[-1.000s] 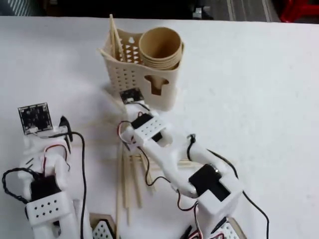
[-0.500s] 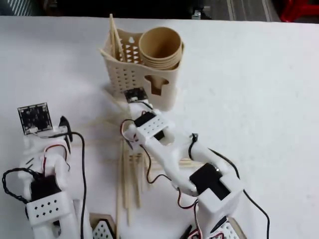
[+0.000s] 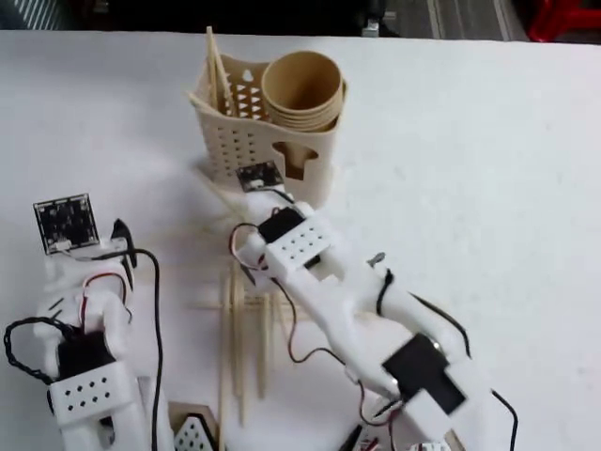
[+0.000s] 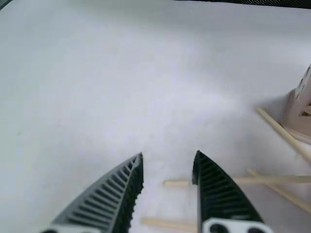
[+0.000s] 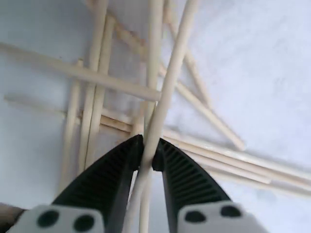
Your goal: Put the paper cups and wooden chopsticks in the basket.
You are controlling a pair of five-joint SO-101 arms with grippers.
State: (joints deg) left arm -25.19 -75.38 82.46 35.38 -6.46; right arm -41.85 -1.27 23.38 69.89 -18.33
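Note:
A cream perforated basket (image 3: 246, 143) stands at the back of the table with stacked paper cups (image 3: 302, 90) and a few wooden chopsticks (image 3: 215, 68) upright in it. Several loose chopsticks (image 3: 246, 331) lie crossed on the white table in front of it. My right arm (image 3: 300, 246) stretches over this pile towards the basket. In the right wrist view my right gripper (image 5: 148, 145) is shut on one chopstick (image 5: 167, 82), held above the others (image 5: 95, 82). My left gripper (image 4: 167, 160) stands open over bare table at the left, a chopstick end (image 4: 177, 183) just beyond its fingertips.
The left arm (image 3: 84, 319) with its black cable (image 3: 155, 310) occupies the front left corner. The table's back edge runs right behind the basket. White tabletop (image 3: 488, 169) lies to the right of the basket, and more (image 3: 94, 122) to its left.
The right arm has shifted a little to the right, its wrist about as far from the basket's front wall as before. The left arm has not moved.

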